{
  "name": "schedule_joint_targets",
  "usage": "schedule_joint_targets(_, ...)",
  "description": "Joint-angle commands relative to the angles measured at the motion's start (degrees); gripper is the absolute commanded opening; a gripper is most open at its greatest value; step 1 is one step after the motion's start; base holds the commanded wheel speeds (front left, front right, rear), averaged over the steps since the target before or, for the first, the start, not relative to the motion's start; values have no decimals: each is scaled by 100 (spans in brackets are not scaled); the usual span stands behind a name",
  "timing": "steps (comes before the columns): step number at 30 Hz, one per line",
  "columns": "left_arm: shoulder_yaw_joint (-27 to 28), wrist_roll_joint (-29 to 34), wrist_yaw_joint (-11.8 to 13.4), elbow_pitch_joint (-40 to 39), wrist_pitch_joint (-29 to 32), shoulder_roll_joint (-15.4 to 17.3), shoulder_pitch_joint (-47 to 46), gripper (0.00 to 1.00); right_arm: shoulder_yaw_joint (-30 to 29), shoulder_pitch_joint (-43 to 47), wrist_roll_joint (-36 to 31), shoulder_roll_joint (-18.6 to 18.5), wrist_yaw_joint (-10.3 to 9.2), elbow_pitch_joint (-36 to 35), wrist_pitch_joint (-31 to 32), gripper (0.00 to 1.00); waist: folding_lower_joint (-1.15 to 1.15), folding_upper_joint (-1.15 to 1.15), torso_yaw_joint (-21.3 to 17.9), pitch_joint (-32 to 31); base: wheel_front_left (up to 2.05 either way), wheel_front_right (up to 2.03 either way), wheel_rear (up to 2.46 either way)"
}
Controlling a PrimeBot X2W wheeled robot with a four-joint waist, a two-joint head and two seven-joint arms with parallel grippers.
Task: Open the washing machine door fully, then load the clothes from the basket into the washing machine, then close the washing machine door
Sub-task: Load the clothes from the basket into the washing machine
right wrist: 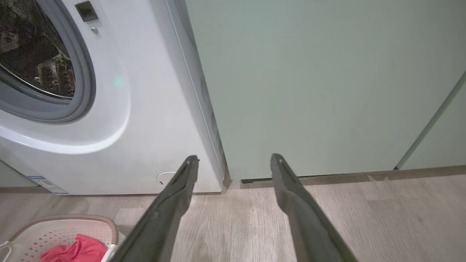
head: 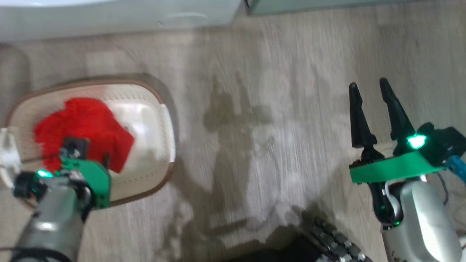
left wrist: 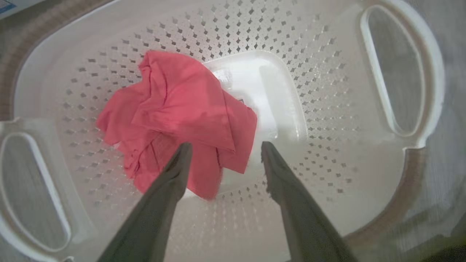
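Floor: pale wood-look planks (head: pixel 276 109) are running under everything; the head view is smearing with blur.
Washing machine: the white washing machine (right wrist: pixel 120 120) is standing at the back edge of the floor. Its round mouth is showing a grey gasket (right wrist: pixel 83 91) and the steel drum (right wrist: pixel 36 54). A small round flap (right wrist: pixel 165 179) is sitting low on its front.
Cabinets: pale green cabinets (right wrist: pixel 327 91) are standing tight against the machine's side.
Basket: the basket (left wrist: pixel 327 109) is sitting on the floor in front of the machine, on the robot's left, well apart from the right arm.
Clothes: the red clothes (left wrist: pixel 182 116) are lying bunched on the basket's bottom, partly covering a glossy white rectangle (left wrist: pixel 265 91) there.
Left claw: the left claw (left wrist: pixel 225 145) is hanging over the basket, pointing down into it, released, fingers spread wide and gripping nothing. In its wrist view one fingertip is overlapping the cloth's lower edge and the other is lying over bare bottom just beside it; contact cannot be told.
Right claw: the right claw (right wrist: pixel 235 157) is hovering over bare floor, released and carrying nothing, pointing at the seam between machine and cabinets.
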Motion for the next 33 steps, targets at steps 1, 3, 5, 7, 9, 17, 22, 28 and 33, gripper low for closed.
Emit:
schedule_joint_targets(1, 81, 42, 0, 22, 19, 279, -69, 100, 142, -53, 55, -54, 0, -215, -37, 100, -1, 0, -303, 433, 0, 0, 0)
schedule_joint_targets(3, 54, 64, 11, 121, 123, 402, -264, 100, 170, -79, 123, -54, 0, -243, -37, 100, -1, 0, -382, 624, 0, 0, 0)
schedule_joint_targets(5, 46, 68, 42, 198, 275, 519, -441, 100, 202, -101, 184, -54, 0, -267, -37, 100, -1, 0, -453, 813, 0, 0, 0)
schedule_joint_targets(7, 37, 66, 53, 255, 464, 624, -602, 100, 236, -132, 249, -54, 0, -283, -37, 100, -1, 0, -516, 999, 0, 0, 0)
schedule_joint_targets(9, 31, 57, 66, 289, 623, 702, -768, 100, 276, -164, 295, -54, 0, -286, -37, 100, -1, 0, -555, 1172, 0, 0, 0)
schedule_joint_targets(17, -95, 156, 266, 371, 1279, 1224, -1321, 100, 483, -367, 579, -54, 0, -388, -37, 100, -1, 0, -777, 1893, 0, 0, 0)
schedule_joint_targets(22, -160, 182, 352, 384, 1392, 1377, -1523, 100, 501, -375, 596, -54, 0, -427, -37, 100, -1, 0, -718, 2157, 0, 0, 0)
schedule_joint_targets(28, -237, 186, 371, 393, 1479, 1490, -1635, 100, 588, -401, 646, -54, 0, -418, -37, 100, -1, 0, -715, 2335, 0, 0, 0)
schedule_joint_targets(33, -282, 174, 440, 397, 1516, 1561, -1687, 100, 687, -365, 655, -54, 0, -477, -37, 100, -1, 0, -723, 2424, 0, 0, 0)
